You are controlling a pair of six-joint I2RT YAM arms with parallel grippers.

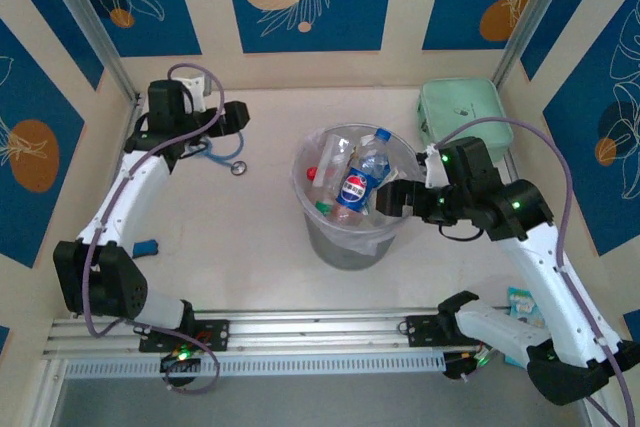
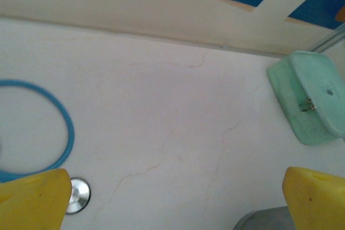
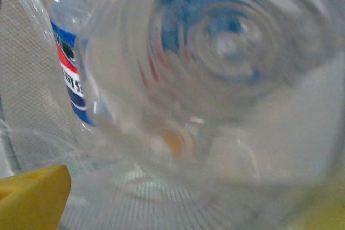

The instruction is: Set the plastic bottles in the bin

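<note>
The bin (image 1: pixel 345 237) stands in the middle of the table (image 1: pixel 250 237) and the plastic bottles (image 1: pixel 358 185) lie inside it (one with a blue label leans against the rim). The right gripper (image 1: pixel 388 197) hangs at the bin's right rim, its yellow fingers (image 3: pixel 32 197) spread apart and holding nothing. The left gripper (image 1: pixel 236 117) is far to the left, jaws wide and empty, near a metal disc (image 2: pixel 78 195) and a blue ring (image 2: pixel 63 127). A mint-green box (image 1: pixel 460 112) sits behind the bin.

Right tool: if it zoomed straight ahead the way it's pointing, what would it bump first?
Most likely the blue-labelled bottle leaning in the bin. The open right tool sits at the bin's rim, pointing at it. The close view is blurry, so the bin's wall might come first.
</note>
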